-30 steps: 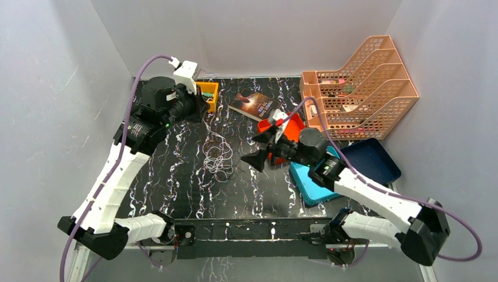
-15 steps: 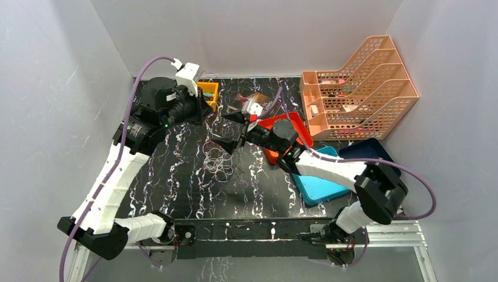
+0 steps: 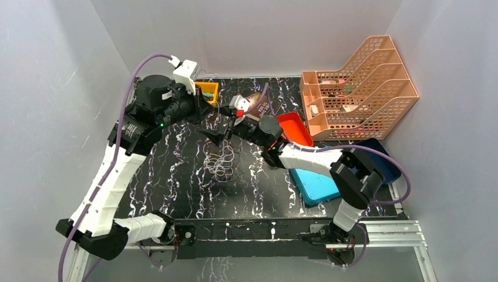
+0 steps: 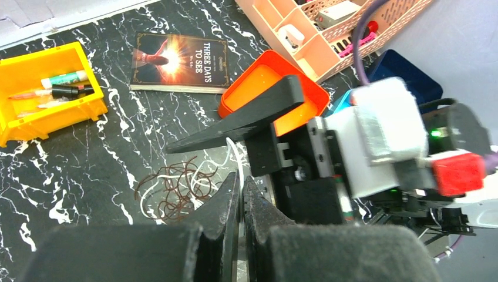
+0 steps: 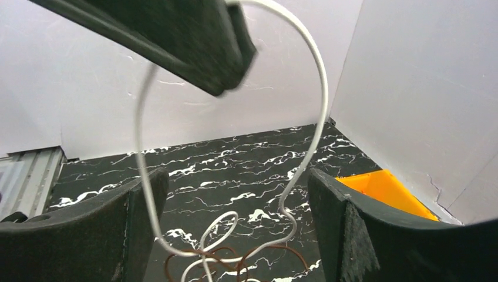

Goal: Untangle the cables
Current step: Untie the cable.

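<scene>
Right wrist view: a whitish cable [image 5: 318, 100] is pinched by closed left fingers [image 5: 194, 35] above a brown tangle [image 5: 235, 258]; right fingers [image 5: 135, 229] are spread wide; tabletop [image 5: 194, 170] is walled behind.

I have swung my right arm leftward off the red tray [image 3: 295, 130]. Its right gripper [image 3: 218, 128], jaws spread wide, now sits just beside the left gripper [image 3: 205, 110], straddling the raised white cable [image 5: 318, 100] above the cables [image 3: 221, 164].

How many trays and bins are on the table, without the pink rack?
4: yellow bin, far left; red tray beside the rack; teal tray, near right; blue tray, right edge, partly hidden.
</scene>
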Controlling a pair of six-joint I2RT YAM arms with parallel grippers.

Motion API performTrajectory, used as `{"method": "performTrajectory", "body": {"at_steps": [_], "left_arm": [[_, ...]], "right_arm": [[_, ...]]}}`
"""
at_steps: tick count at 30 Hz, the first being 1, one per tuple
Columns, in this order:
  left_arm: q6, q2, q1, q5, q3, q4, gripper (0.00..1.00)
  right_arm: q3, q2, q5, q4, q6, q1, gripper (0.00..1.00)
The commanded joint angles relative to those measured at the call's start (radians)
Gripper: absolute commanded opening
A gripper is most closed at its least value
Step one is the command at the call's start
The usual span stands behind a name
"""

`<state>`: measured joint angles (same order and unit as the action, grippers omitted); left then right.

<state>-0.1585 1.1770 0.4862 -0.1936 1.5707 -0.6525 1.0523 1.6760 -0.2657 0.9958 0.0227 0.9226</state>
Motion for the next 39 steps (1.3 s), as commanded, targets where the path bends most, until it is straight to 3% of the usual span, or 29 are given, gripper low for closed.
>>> {"method": "performTrajectory", "body": {"at_steps": [1,6,8,20,32,39], "left_arm": [[-0.018,-0.037,-0.005,-0.056,0.054,-0.009,0.00],[-0.029,-0.037,-0.005,-0.059,0.088,-0.010,0.00],[-0.038,-0.037,-0.005,-0.048,0.107,-0.009,0.00],[-0.059,0.022,-0.005,0.065,0.335,-0.022,0.00],[-0.032,0.104,-0.005,0.140,0.552,-0.025,0.00],[-0.009,0.173,-0.005,0.138,0.704,-0.006,0.00]], "right_arm": [[0.069,0.039,0.050,0.067,0.004,0.002,0.91],[0.069,0.059,0.036,0.026,0.038,0.002,0.61],[0.054,0.059,0.037,0.008,0.063,0.002,0.55],[-0.074,0.102,0.081,-0.155,0.212,0.003,0.49],[-0.244,0.115,0.141,-0.103,0.274,0.003,0.56],[-0.273,0.159,0.137,-0.099,0.298,0.003,0.49]]}}
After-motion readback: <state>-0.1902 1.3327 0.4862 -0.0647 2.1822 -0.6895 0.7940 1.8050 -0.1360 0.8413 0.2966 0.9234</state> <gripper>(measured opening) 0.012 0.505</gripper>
